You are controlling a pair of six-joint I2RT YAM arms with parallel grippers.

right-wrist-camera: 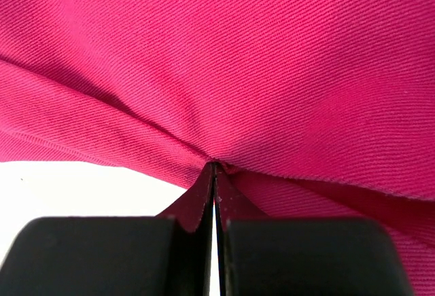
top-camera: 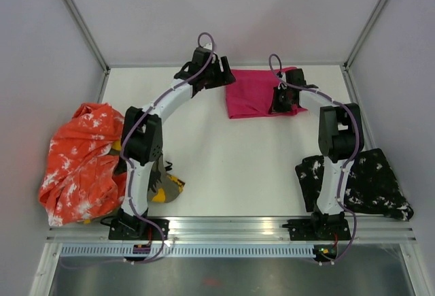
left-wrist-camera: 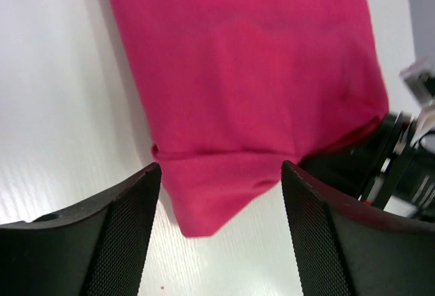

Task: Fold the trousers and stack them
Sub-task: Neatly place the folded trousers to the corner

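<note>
Foreground: black white-splattered trousers at lower right; camouflage trousers by the left arm's base; orange-white mottled trousers heaped at the left edge of the surface.
Far centre: magenta-pink trousers, folded flat, long axis running left to right across the frame.
Right pincer: jaws together, seemingly nipping a pucker on the cloth's front edge.
Left pincer: jaws apart, holding nothing, at the cloth's left edge.
Key relation: the bundle lies by both pincers, its loose folded corner showing between the left pincer's spread fingers.
</note>
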